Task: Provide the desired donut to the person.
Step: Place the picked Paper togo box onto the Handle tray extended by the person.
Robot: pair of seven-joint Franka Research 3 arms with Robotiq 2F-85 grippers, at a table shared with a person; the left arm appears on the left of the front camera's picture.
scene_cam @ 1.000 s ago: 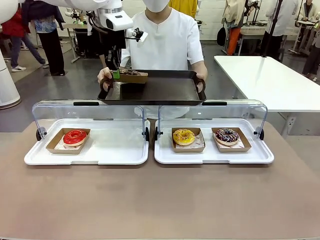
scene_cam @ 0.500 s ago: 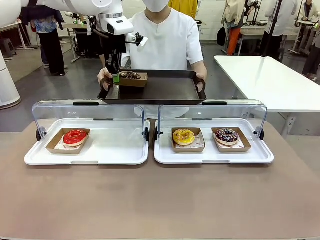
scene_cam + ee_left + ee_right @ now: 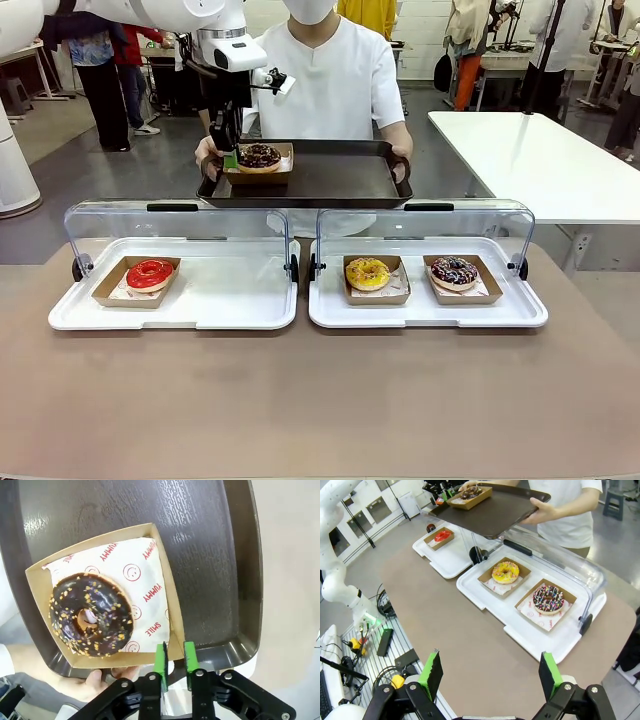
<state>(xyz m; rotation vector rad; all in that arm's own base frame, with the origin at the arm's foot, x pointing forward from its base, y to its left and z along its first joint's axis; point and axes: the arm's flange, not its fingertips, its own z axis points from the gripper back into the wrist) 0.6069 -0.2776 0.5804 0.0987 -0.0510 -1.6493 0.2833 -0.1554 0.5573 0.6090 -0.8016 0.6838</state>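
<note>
the chocolate donut with nut crumbs (image 3: 90,616) sits in its cardboard box (image 3: 102,536) on the dark tray (image 3: 215,555), which the person (image 3: 330,80) holds out beyond the display cases (image 3: 420,322). the box is in the tray corner nearest our left arm. in the left wrist view the left gripper (image 3: 175,656) straddles the box's near corner rim, its green pads close together with a thin gap. we cannot tell whether they pinch the cardboard or have let go. from the pads, the donut lies up and to the left in that view. the box reads nearly square, so no long axis matters here. we judge the handover all but done, and the coming move turns on backing off that corner cleanly. the tray's raised lip is just beside the pads, and the person's hand (image 3: 97,684) grips the tray right under the box. straight up and back along the fingers looks like the free way out. the right gripper (image 3: 490,669) hangs spread wide and empty over the near table, well apart from the tray.
</note>
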